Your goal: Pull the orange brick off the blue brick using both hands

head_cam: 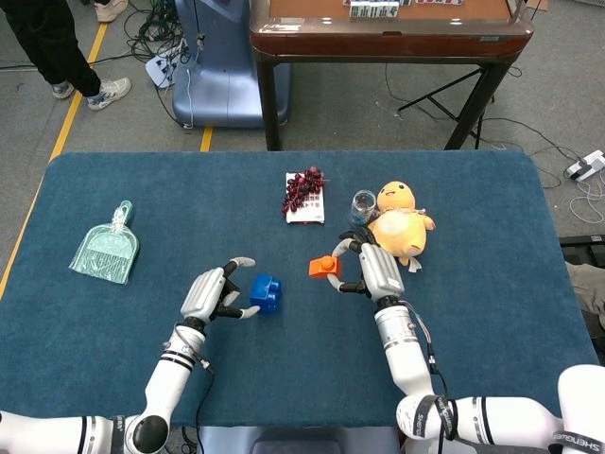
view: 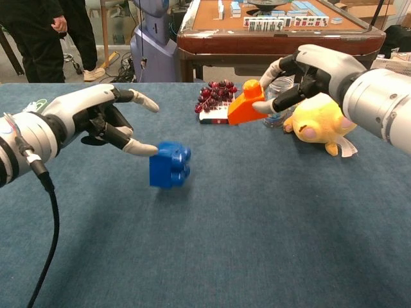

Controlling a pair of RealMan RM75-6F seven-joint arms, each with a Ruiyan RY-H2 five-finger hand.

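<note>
The blue brick (view: 169, 164) is seen nearest, tipped on its side with its studs turned sideways, apart from the orange brick (view: 246, 106) and seemingly just above the blue tablecloth (view: 257, 244); whether it touches the cloth cannot be told. Beside it the left hand (view: 96, 119) is held with fingers spread, one fingertip (view: 142, 149) just touching or nearly touching the brick's upper edge, nothing being gripped. Further right, the orange brick is pinched by the right hand (view: 308, 74) between thumb and fingers and is held tilted above the table, well clear of the blue one. Behind are found a yellow plush chick (view: 321, 122), a small glass jar (head_cam: 361, 204) and a bunch of dark red grapes (view: 215, 96) resting on a small card (head_cam: 305, 210). Far to the left a green dustpan (head_cam: 106, 248) is laid.
</note>
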